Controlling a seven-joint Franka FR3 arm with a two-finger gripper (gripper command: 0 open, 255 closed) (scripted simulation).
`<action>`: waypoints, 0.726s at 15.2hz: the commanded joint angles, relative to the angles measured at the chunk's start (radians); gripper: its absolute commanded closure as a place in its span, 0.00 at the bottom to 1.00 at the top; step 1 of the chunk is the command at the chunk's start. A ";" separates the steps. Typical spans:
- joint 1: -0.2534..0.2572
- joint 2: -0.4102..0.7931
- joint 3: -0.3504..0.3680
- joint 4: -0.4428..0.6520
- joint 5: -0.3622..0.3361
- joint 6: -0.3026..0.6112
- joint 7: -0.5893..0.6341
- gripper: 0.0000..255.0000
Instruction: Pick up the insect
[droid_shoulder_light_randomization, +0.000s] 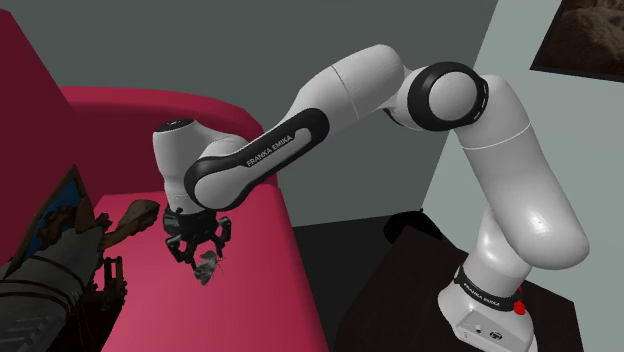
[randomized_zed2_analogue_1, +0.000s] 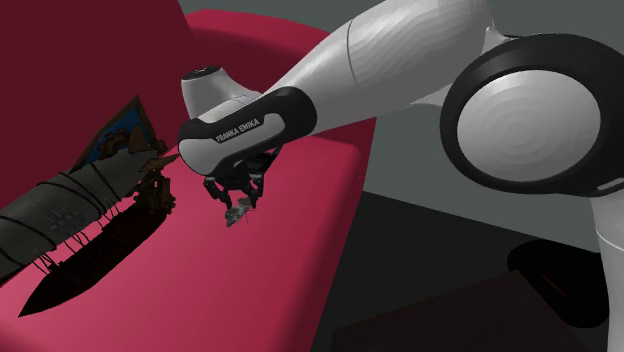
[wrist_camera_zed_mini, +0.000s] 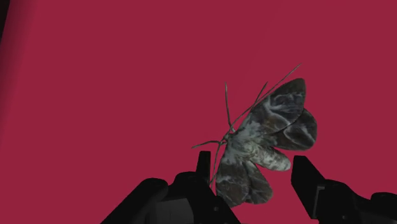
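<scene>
The insect (wrist_camera_zed_mini: 261, 143) is a grey-and-white mottled moth with long thin legs and antennae. My black gripper (wrist_camera_zed_mini: 253, 167) is shut on it, the wings clasped between the two fingers (wrist_camera_zed_mini: 203, 164). In the shoulder view the moth (droid_shoulder_light_randomization: 208, 267) hangs under the gripper (droid_shoulder_light_randomization: 204, 256), a little above the crimson sofa seat (droid_shoulder_light_randomization: 250, 300). The second exterior view has the gripper (randomized_zed2_analogue_1: 237, 203) pointing down with the moth (randomized_zed2_analogue_1: 237, 213) at its tips, over the same red cushion (randomized_zed2_analogue_1: 270, 270).
A long dark wrapped object (randomized_zed2_analogue_1: 80, 215) lies on the seat beside the gripper, with a brown jagged piece (droid_shoulder_light_randomization: 130, 218) at its end. The darker red backrest (droid_shoulder_light_randomization: 25, 90) rises behind. The seat's edge (droid_shoulder_light_randomization: 295, 250) drops to dark floor. My stand (droid_shoulder_light_randomization: 500, 315) is at lower right.
</scene>
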 joint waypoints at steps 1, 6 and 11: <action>0.001 0.001 0.000 0.000 0.000 0.000 0.000 1.00; -0.002 -0.020 0.006 0.007 0.008 -0.028 -0.004 1.00; -0.007 -0.051 0.015 0.025 0.021 -0.076 -0.010 1.00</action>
